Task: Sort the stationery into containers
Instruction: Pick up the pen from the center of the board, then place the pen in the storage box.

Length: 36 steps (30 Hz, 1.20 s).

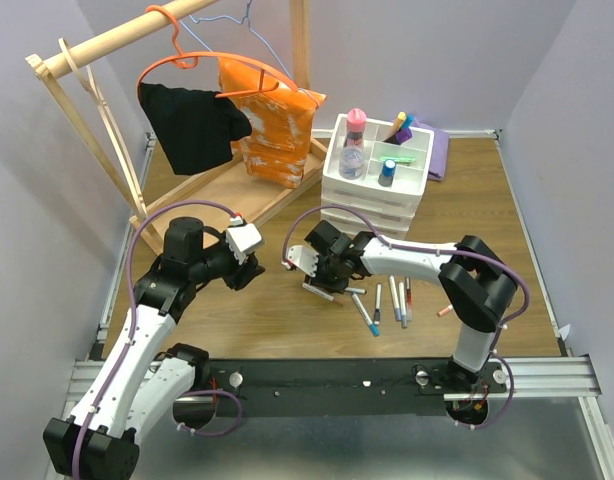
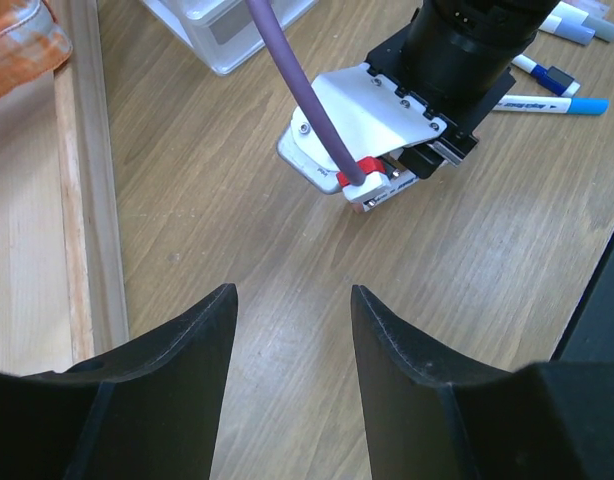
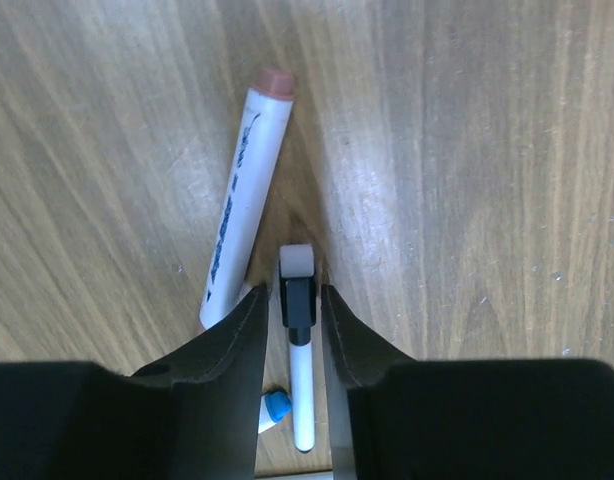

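Left gripper (image 2: 292, 300): hovering above the bare wooden surface (image 2: 237, 230), jaws spread wide, nothing between them; pointed toward the other arm's wrist.
Right gripper (image 3: 295, 292): lowered to the surface, jaws drawn in narrow and straddling the black-capped pen (image 3: 303, 390); a thin sliver of gap visible on each side of the cap, so not clamped.
Black-capped pen: thin, white-barrelled, lying flat on the surface between the right jaws and in line with them, pale end-plug poking out just past the fingertips.
Brown-capped marker (image 3: 245, 200): thicker, white, lying just beside that pen and outside the jaws, slightly tilted, tail end hidden behind one finger.
Blue cap (image 3: 275, 405): peeking out low between the fingers, next to the pen barrel; rest hidden.
Loose pens (image 1: 397, 298): several thin white ones with coloured caps, lying near-parallel on the surface beside the right forearm, well apart from the tray.
White three-drawer organiser (image 1: 372, 208): at the far side of the surface, divided tray (image 1: 414, 175) on top.
Pink-capped bottle (image 1: 355, 140): upright in a back-left compartment.
Blue-capped bottle (image 1: 387, 172): upright in a front compartment.
Highlighters (image 1: 400, 125): leaning in a rear compartment.
Purple cloth (image 1: 439, 150): just behind the organiser's right side.
Wooden clothes rack (image 1: 97, 45): far left, carrying an orange bag (image 1: 272, 125) and a black garment (image 1: 192, 125).
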Tool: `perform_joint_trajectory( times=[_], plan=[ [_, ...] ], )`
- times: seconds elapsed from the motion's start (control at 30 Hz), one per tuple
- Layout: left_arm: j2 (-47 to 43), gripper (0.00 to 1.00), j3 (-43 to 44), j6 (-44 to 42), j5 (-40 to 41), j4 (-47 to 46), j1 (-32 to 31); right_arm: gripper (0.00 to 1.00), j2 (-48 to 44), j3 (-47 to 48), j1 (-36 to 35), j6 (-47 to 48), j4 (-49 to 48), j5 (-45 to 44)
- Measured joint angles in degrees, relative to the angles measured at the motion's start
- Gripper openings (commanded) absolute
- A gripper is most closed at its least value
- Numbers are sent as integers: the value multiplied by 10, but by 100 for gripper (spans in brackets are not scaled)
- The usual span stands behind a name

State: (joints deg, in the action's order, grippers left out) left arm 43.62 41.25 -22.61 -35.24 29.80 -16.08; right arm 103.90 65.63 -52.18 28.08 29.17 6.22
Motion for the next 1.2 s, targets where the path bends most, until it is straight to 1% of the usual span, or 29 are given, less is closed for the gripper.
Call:
perform_joint_trajectory(
  times=[0.03, 0.1, 0.13, 0.23, 0.4, 0.5, 0.53, 0.6, 0.63, 0.73, 0.8, 0.83, 0.9, 0.93, 1.0, 1.2],
  plan=[
    [0, 58, 0, 1, -1, -2, 0, 24, 2, 0, 0, -1, -5, -7],
    [0, 58, -1, 2, -2, -2, 2, 17, 4, 1, 0, -2, -12, -12],
    [0, 58, -2, 2, -2, -2, 2, 10, 5, 1, 0, -2, -16, -17],
    [0, 58, -3, 2, -2, -2, 3, 1, 10, 9, -2, -1, -21, -27],
    [0, 58, -2, 0, -2, 1, 3, 1, 5, 26, -2, -5, -7, -39],
    [4, 58, 8, -8, -6, 15, 3, 0, -31, 55, -2, -16, 30, -40],
    [7, 58, 15, -13, -9, 22, 3, 1, -54, 85, -2, -28, 57, -41],
    [15, 58, 30, -19, -12, 31, 3, 0, -86, 138, -2, -47, 75, -40],
    [19, 58, 37, -22, -14, 33, 2, 1, -117, 187, -2, -64, 71, -40],
    [39, 58, 67, -30, -17, 38, 2, 0, -192, 276, 5, -102, 41, -43],
    [53, 58, 85, -36, -19, 39, -1, 1, -238, 324, 35, -128, 12, -37],
    [61, 58, 95, -39, -19, 40, -3, 1, -256, 350, 70, -145, -4, -38],
    [78, 58, 113, -44, -19, 41, -10, 1, -270, 372, 133, -164, -32, -50],
    [85, 58, 119, -46, -19, 40, -13, 1, -276, 374, 162, -170, -50, -63],
    [103, 58, 135, -50, -19, 40, -24, 1, -301, 327, 219, -171, -112, -97],
    [143, 59, 169, -50, -19, 31, -45, 1, -303, 214, 236, -163, -192, -141]
  ],
)
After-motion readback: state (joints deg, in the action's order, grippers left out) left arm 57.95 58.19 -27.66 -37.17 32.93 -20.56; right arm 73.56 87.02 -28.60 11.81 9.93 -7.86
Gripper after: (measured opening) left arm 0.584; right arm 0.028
